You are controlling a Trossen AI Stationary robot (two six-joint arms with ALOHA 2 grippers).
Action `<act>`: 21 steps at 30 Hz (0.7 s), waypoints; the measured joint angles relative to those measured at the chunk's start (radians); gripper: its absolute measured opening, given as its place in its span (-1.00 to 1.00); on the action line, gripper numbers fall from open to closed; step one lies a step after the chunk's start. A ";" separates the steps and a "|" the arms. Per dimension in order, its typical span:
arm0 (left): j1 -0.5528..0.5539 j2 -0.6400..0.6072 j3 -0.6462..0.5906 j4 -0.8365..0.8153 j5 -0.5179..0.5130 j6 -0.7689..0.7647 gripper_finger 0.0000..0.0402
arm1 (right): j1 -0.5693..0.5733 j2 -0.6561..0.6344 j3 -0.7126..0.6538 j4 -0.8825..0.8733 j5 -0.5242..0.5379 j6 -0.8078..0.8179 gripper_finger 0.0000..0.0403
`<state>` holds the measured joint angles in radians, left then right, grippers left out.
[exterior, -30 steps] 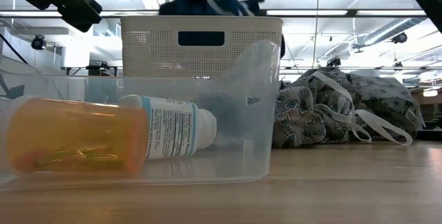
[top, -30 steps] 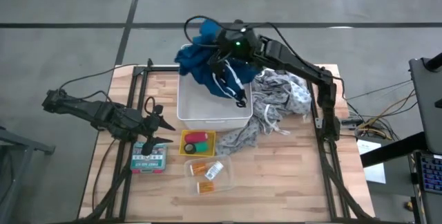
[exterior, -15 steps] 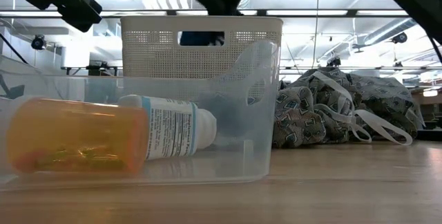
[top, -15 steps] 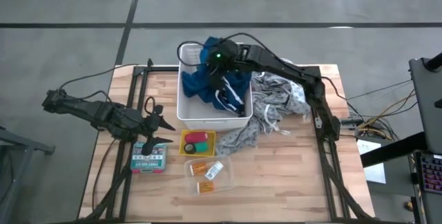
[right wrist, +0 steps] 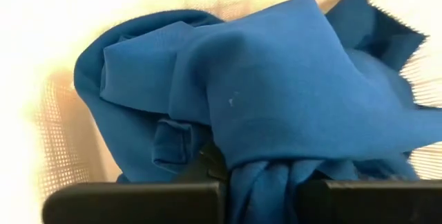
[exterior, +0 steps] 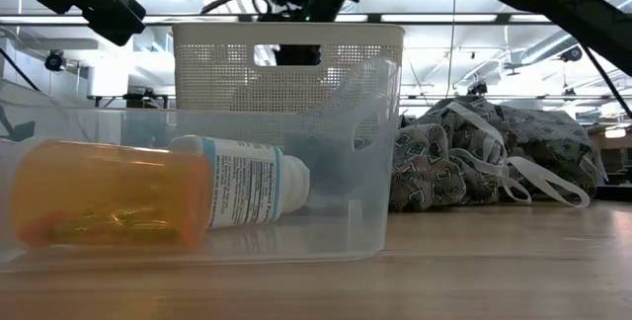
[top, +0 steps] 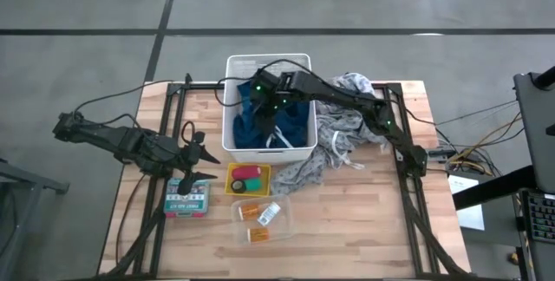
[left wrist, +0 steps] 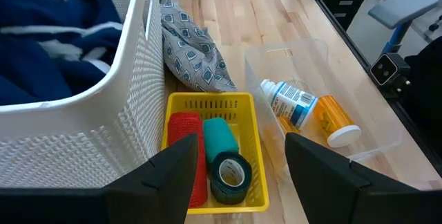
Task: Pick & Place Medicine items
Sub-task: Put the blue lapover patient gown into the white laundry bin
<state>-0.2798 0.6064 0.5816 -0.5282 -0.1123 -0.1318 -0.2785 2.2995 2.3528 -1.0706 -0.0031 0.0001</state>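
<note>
The medicine items lie near the table's front: a red cylinder [left wrist: 183,148] and green rolls [left wrist: 230,175] in a yellow tray [top: 249,179], a white bottle [left wrist: 290,103] and orange bottles [left wrist: 336,120] on their sides in a clear tub [top: 262,216]. My right gripper [top: 264,90] is down in the white basket [top: 234,138], shut on the blue cloth [top: 260,120]. My left gripper [left wrist: 242,175] hovers open left of the tray, holding nothing. My right gripper pinches a thin bit of the blue cloth [right wrist: 266,175] between its two fingers. The fingers slant steeply down into the basket from above. The rest of the cloth is heaped slack in the basket ahead of the fingers.
A grey patterned cloth [top: 342,133] is piled right of the basket and trails toward the tray. A first-aid box [top: 187,197] lies left of the tray. Bare wood shows at the table's near right.
My right gripper has sunk from above the basket's far rim down into the basket, moving toward the table's left and near edge and tipping steeply downward. It stays shut. The blue cloth, which was hanging lifted, now lies heaped inside the basket.
</note>
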 joint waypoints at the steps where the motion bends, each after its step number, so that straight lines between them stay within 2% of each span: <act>1: 0.000 0.000 0.000 0.000 0.000 0.000 0.12 | 0.003 0.007 0.000 0.000 0.000 -0.001 -0.94; 12: 0.000 0.000 0.000 0.000 0.000 0.000 0.12 | 0.019 0.007 0.000 -0.011 0.003 -0.002 -0.93; 21: 0.000 0.000 0.000 0.000 0.000 0.000 0.12 | 0.024 0.006 0.000 -0.019 -0.003 0.001 -0.75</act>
<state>-0.2799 0.6064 0.5816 -0.5285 -0.1123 -0.1318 -0.2543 2.3051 2.3524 -1.0893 -0.0062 0.0012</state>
